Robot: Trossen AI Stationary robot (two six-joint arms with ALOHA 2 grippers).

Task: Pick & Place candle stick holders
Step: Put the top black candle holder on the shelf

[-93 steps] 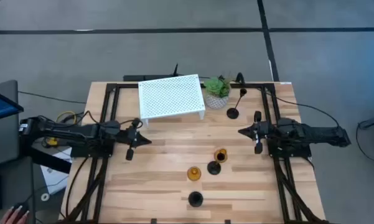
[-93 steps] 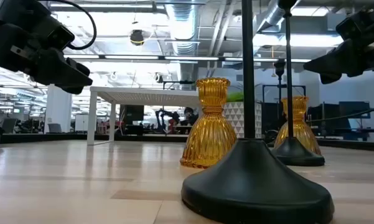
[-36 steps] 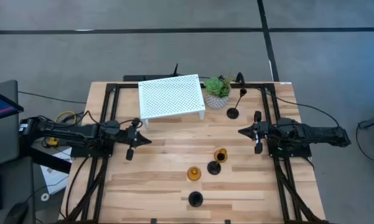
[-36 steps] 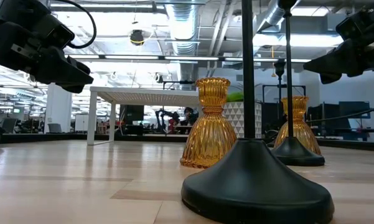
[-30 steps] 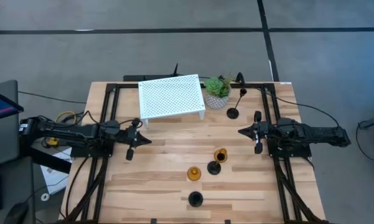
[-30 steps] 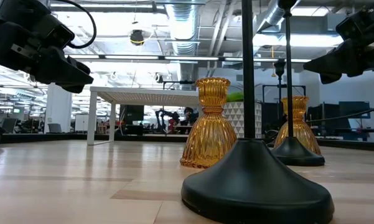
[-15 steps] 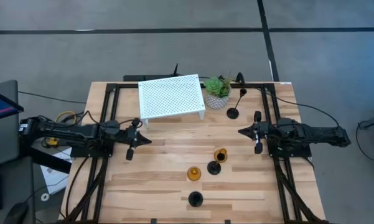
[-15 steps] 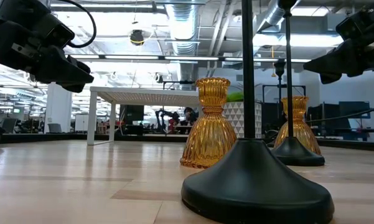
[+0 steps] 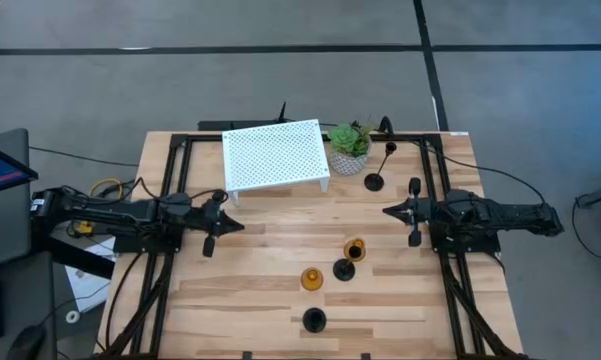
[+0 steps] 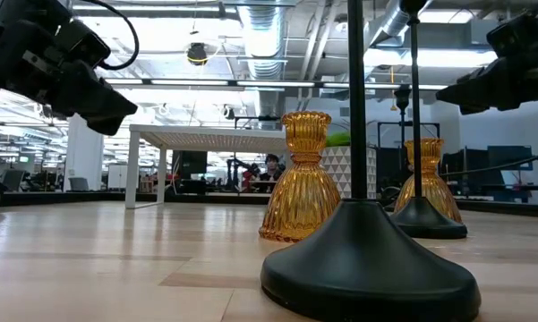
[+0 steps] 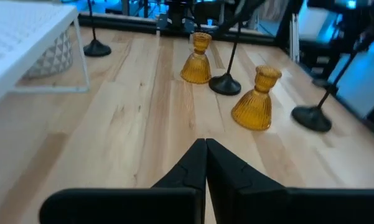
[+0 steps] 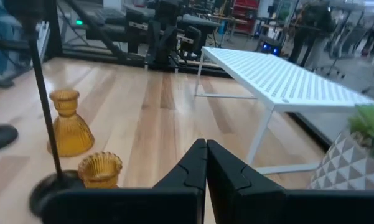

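On the wooden bench (image 9: 270,270), two amber ribbed glass candle holders (image 9: 311,278) and two thin-stemmed black ones (image 9: 314,319) cluster near its front; a third black holder (image 9: 375,181) stands beside the white perforated shelf (image 9: 275,155); left claw (image 9: 238,226) and right claw (image 9: 387,211) hover clenched, empty.

Left gripper (image 9: 232,225) hovering at 9 o'clock, fingers pressed together; right gripper (image 9: 389,211) hovering at 3 o'clock, likewise closed, both holding nothing.

Both arms are matte black, built of blocky jointed segments that taper to a pointed tip, each ending in two slim wedge-shaped fingers (image 11: 193,168). Thin black cables loop along the left arm (image 9: 120,214) and trail off the right arm (image 9: 490,216).
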